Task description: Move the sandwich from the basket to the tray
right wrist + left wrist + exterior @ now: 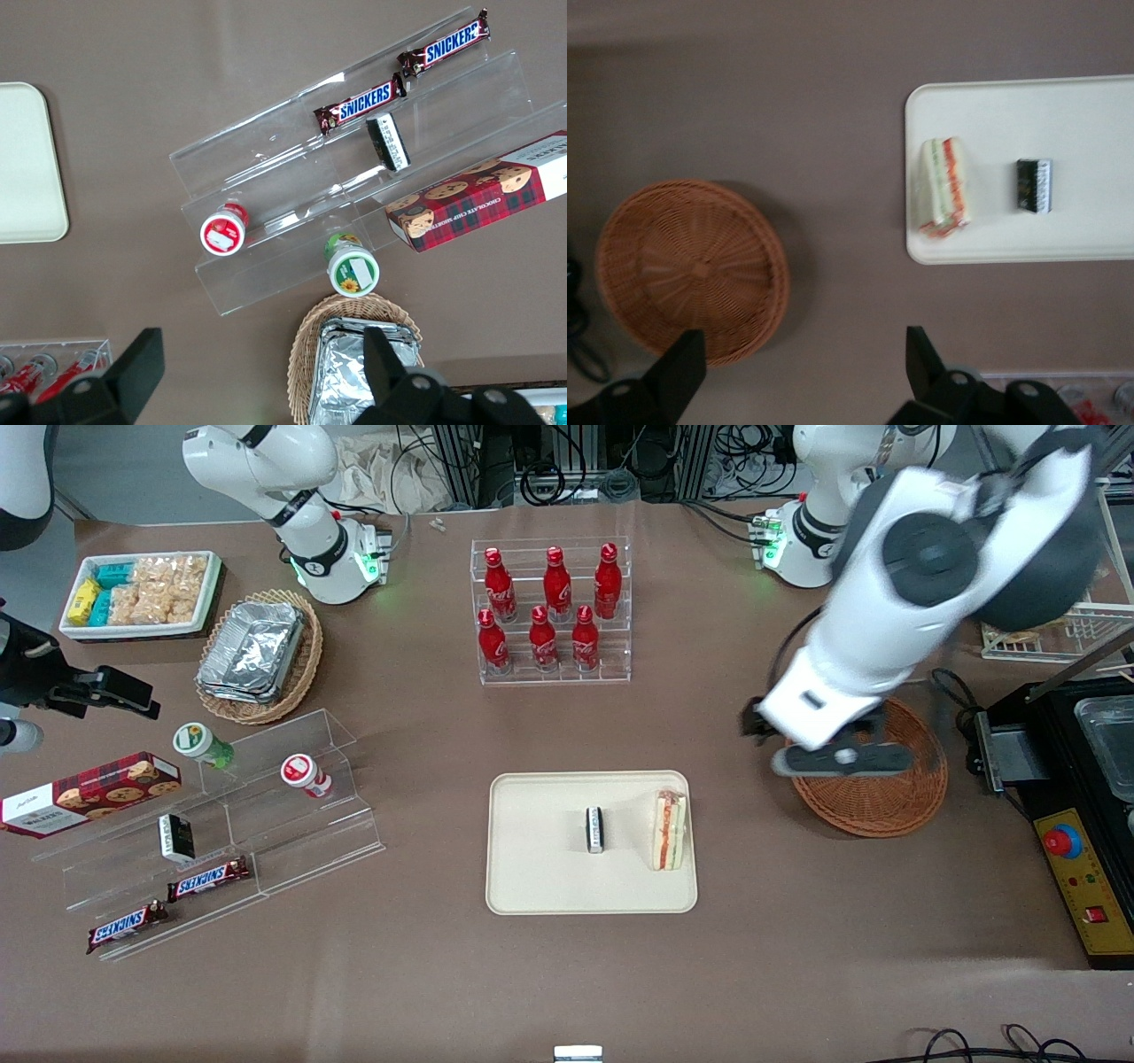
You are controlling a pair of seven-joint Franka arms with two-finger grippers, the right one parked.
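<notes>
The sandwich (670, 830) lies on the cream tray (540, 868), close to the tray edge that faces the basket, with its red and green filling showing. It also shows in the left wrist view (943, 188) on the tray (1063, 115). The reddish-brown wicker basket (886, 806) stands beside the tray toward the working arm's end and has nothing in it (691, 266). My left gripper (819, 748) hangs above the basket's rim on the side toward the tray. In the wrist view the gripper (804, 354) is open wide and empty, over bare table between basket and tray.
A small black packet (595, 830) lies mid-tray beside the sandwich. A clear rack of red bottles (551, 613) stands farther from the camera than the tray. A black control box (1076, 841) sits by the basket. Clear tiered shelves with snacks (221, 824) lie toward the parked arm's end.
</notes>
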